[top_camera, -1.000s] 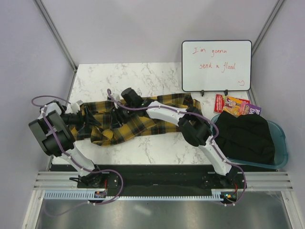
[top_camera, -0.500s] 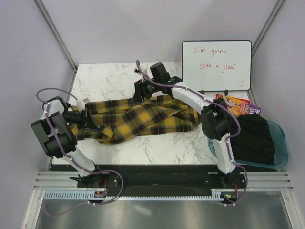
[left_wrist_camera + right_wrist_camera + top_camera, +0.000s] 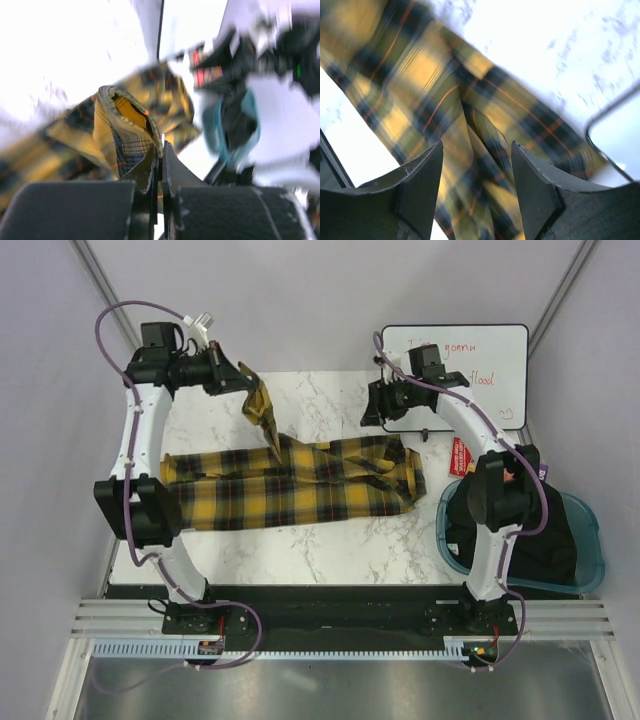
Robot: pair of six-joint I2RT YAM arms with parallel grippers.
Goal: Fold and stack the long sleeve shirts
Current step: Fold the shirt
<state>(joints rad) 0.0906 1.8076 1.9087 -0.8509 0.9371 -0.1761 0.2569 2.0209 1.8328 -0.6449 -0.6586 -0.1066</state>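
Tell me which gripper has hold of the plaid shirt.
The left gripper, pinching a raised corner of the shirt; the right gripper hangs open, empty.

My top view is evenly bright and sharp; my 2 wrist views blur the shirt (image 3: 470, 115), and the table (image 3: 580, 40) glares white.

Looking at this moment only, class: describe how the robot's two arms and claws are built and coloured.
The left arm and right arm have white links joined by bulky black joints, with a purple cable looping along each. The left claw and right claw each have two matte black, wedge-shaped fingers.
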